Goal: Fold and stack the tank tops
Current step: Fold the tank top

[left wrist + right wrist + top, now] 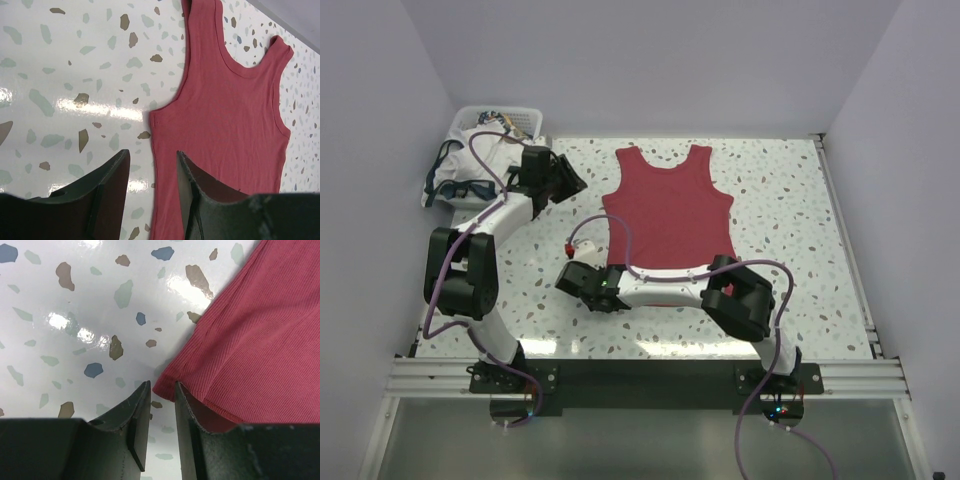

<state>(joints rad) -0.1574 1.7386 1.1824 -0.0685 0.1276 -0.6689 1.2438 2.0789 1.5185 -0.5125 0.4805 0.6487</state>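
Red tank top [668, 215], the one we are working on, is lying flat and face up in the middle of the table [790, 200], with its straps at the far side and its hem at the near side. The white tank top [470, 165] is waiting bunched up in the basket [520, 115] at the far left corner, well apart from it.

We are holding the left gripper [152, 155] above the table just left of the red top's left side seam [152, 117]. Its jaws are standing apart with nothing between them. We are keeping the right gripper [162, 385] low at the near left hem corner [165, 380]. A narrow gap is showing between its fingers, with the corner right at the mouth. We cannot tell whether the cloth is caught.

We are judging this ribbed cloth to be light, soft and limp, so it will be sagging and dragging rather than holding any shape. It is looking too thin to scoop easily off the glossy table. We are reckoning the doubled hem corner and the seamed armhole edge are the best places to pinch, one per gripper on the same side, so the fold is carrying over evenly.
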